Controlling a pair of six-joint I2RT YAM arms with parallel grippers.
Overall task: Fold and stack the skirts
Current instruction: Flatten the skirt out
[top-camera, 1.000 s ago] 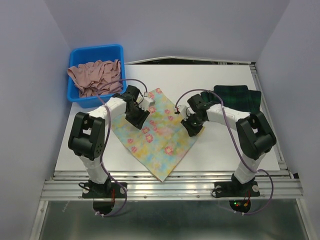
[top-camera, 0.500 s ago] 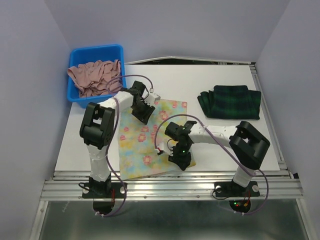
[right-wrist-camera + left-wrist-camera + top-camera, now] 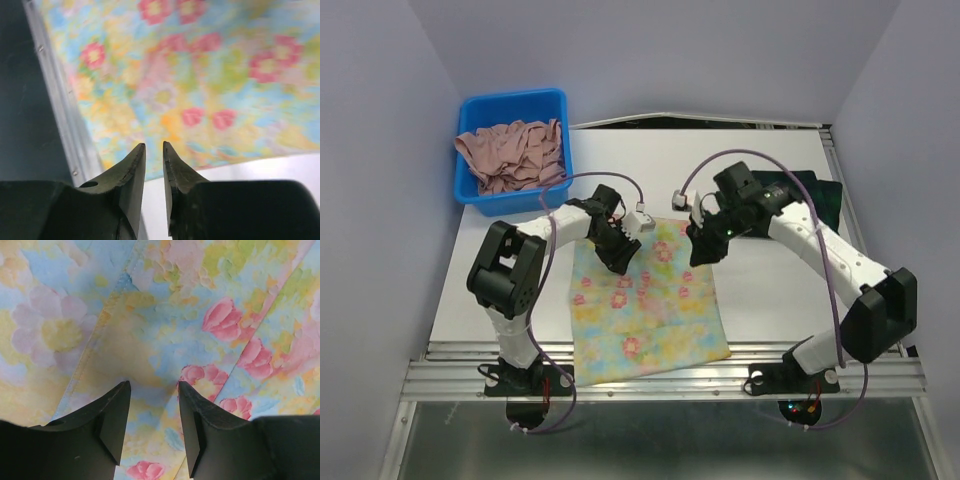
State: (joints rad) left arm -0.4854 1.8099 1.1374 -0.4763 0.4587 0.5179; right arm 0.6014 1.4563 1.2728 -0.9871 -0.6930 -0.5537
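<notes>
Table [image 3: 770, 290]: floral skirt [image 3: 650, 310], plaid skirt [image 3: 825, 195], bin [image 3: 512, 98]

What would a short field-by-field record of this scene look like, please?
floral skirt: spread flat, near centre of table
plaid skirt: far right, largely hidden behind right arm
blue bin: far left corner, holds pinkish cloth
left fingers: apart, nothing between them, close over floral skirt's left part
right fingers: narrow gap, empty, above floral skirt's far right corner
stack: not yet made, skirts lie apart
</notes>
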